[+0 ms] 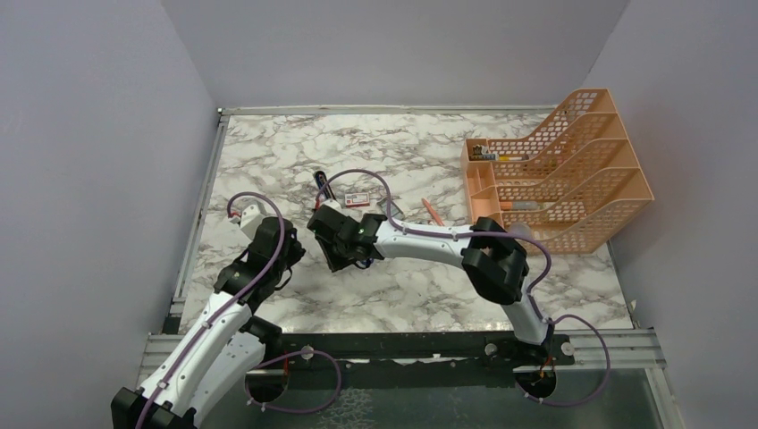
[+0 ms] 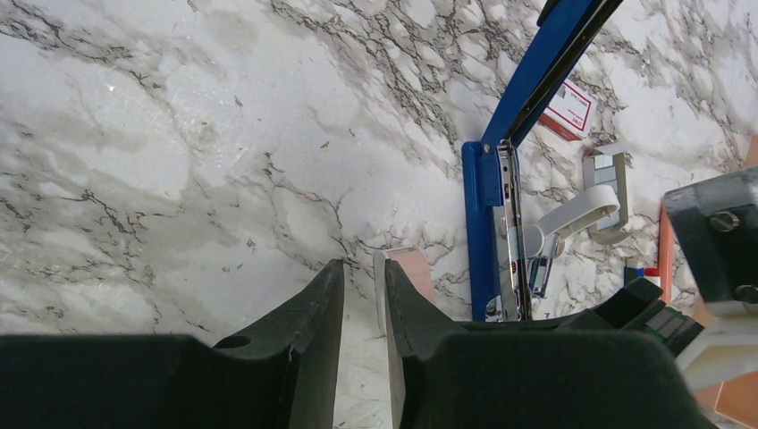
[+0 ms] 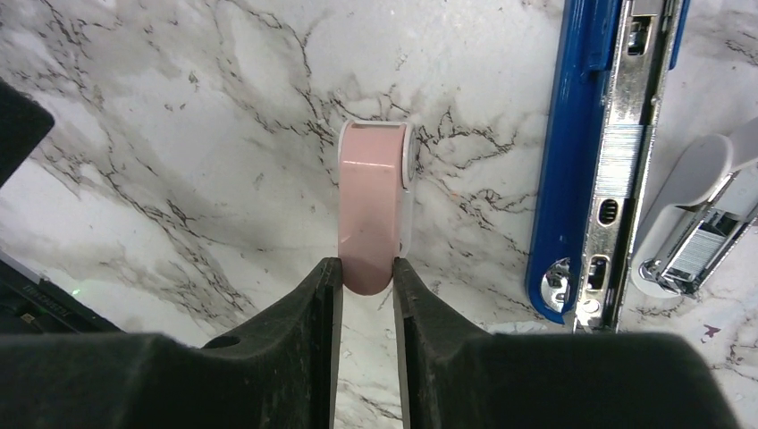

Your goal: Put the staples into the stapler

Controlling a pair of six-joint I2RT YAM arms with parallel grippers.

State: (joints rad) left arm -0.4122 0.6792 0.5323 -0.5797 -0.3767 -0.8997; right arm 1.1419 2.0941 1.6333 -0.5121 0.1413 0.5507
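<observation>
The blue stapler (image 3: pixel 563 152) lies open on the marble, its lid raised (image 2: pixel 554 63), and a grey staple strip (image 3: pixel 621 147) sits in its silver channel. The red-and-white staple box (image 2: pixel 572 105) lies beyond it, with the grey tray (image 2: pixel 606 170) beside it. My right gripper (image 3: pixel 367 262) is to the left of the stapler, its fingertips closing on the near end of the pink eraser (image 3: pixel 371 206). My left gripper (image 2: pixel 364 264) is nearly closed with a thin gap and holds nothing. The eraser (image 2: pixel 411 268) shows just past its right finger.
A white, metal-jawed hand tool (image 3: pixel 706 206) lies right of the stapler. An orange pen (image 1: pixel 433 211) lies mid-table. A peach file rack (image 1: pixel 572 170) stands at the back right. The right arm (image 1: pixel 429 239) reaches across the middle. Grey walls enclose the table.
</observation>
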